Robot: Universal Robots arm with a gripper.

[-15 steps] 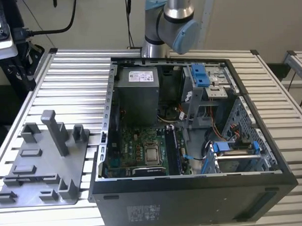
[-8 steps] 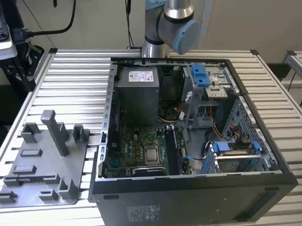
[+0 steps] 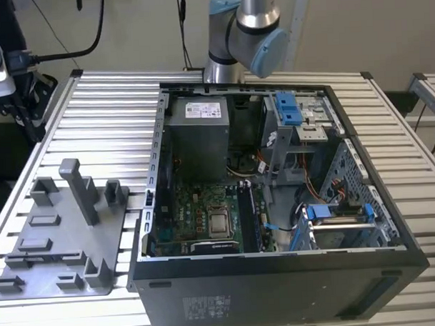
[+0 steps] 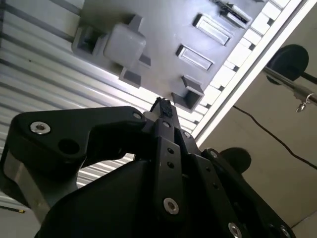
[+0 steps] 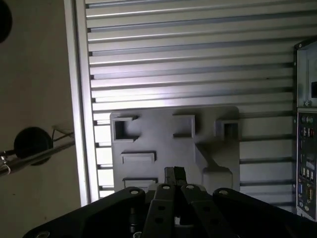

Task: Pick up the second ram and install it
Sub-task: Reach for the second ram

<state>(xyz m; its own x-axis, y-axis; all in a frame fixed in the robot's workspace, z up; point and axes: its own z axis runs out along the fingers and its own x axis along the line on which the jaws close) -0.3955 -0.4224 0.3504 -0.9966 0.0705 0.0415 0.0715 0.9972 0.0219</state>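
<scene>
- Second wrist view gives me the tool [image 4: 162,105] with its two dark fingers drawn together at the tips, narrow, and nothing that I can make out between them. The first wrist view [image 5: 174,173] shows the same.
- Beyond the fingertips, well apart from them, I see the grey fixture tray [image 4: 163,29] with its upright posts.
- That tray lies on the ribbed metal surface [image 3: 109,117], at the exterior view's left of the open computer case [image 3: 279,282].
- On the tray, a long dark stick that I take for the second ram [image 3: 252,215] lies across the holders, to the exterior view's left of the case.
- At the far side, the arm [image 3: 249,33] rises behind the case.
</scene>
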